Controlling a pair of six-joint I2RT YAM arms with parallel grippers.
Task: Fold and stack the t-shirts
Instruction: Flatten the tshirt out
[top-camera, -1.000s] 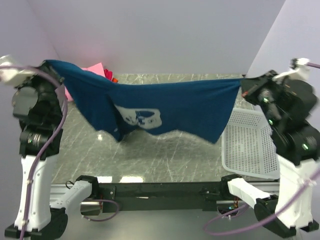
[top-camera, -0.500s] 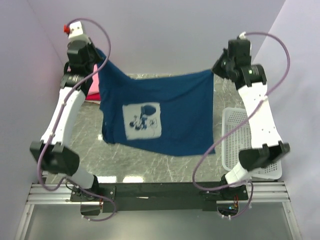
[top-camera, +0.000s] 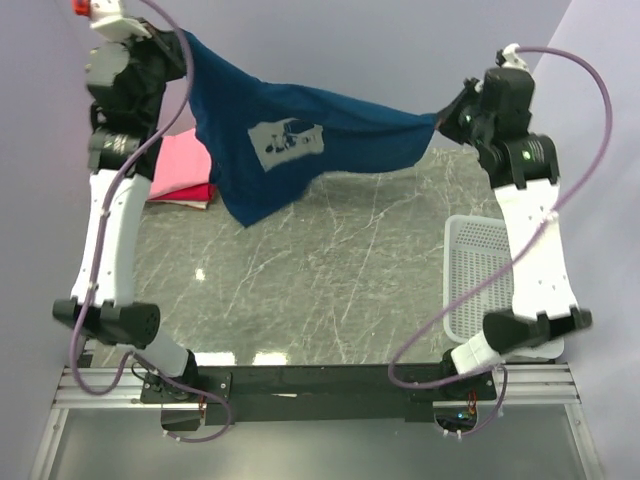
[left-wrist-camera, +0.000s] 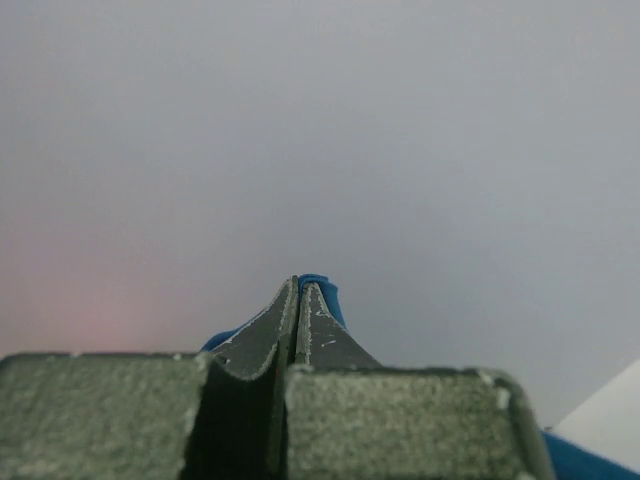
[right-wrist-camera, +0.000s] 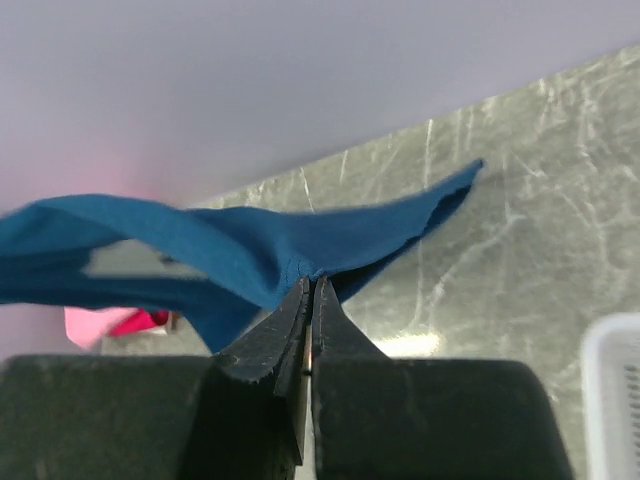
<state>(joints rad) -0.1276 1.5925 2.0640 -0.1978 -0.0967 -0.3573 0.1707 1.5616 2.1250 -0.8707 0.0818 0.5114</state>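
You have the dark blue t-shirt (top-camera: 340, 135) stretched in the air between both arms, over the far part of the grey marbled table (top-camera: 330, 290). Your left gripper (top-camera: 182, 47) is raised high at the far left, its jaws pressed together on 1 edge of the shirt. In the left wrist view only a sliver of blue cloth peeks past the closed fingertips (left-wrist-camera: 312, 300). Your right gripper (top-camera: 447, 115) sits lower at the far right, jaws pinched tight on the opposite edge. The right wrist view shows the fabric gathered right at the tips.

The shirt slopes down from left to right, its white square print (top-camera: 287, 139) faces the top camera, and 1 loose corner dangles toward the table.

At the far left of the table, a folded pink shirt (top-camera: 178, 162) lies on a magenta-red shirt (top-camera: 190, 192), partly hidden behind your left arm. A white mesh basket (top-camera: 478, 270) sits at the table's right edge, beside your right arm.
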